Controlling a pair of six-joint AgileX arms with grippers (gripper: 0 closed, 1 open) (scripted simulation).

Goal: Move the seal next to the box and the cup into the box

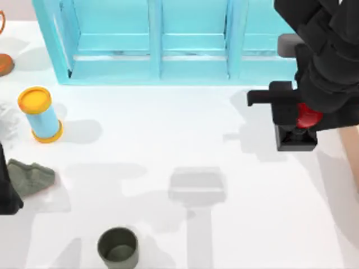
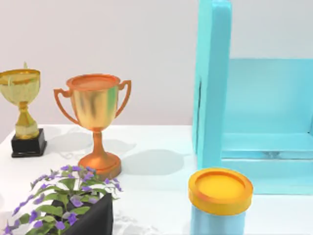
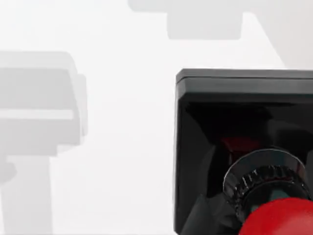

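The seal [image 1: 297, 131], a black cube base with a glossy red knob, is at the right side of the table in front of the shelf. My right gripper [image 1: 305, 115] comes down from above and is shut on the knob. In the right wrist view the seal [image 3: 244, 147] looms very close, with the white table beyond it. A strip of the tan box [image 1: 352, 154] shows at the right edge, just right of the seal. The olive-green cup [image 1: 118, 247] stands upright near the front edge, left of centre, far from both grippers. My left arm [image 1: 7, 188] is parked at the left edge.
A big turquoise shelf unit [image 1: 162, 39] spans the back. A blue cylinder with yellow ends [image 1: 40, 115] stands at the left. A grey-green clump [image 1: 31, 176] lies beside my left arm. Two trophies [image 2: 95, 122] and a potted plant [image 2: 68, 205] are at the far left.
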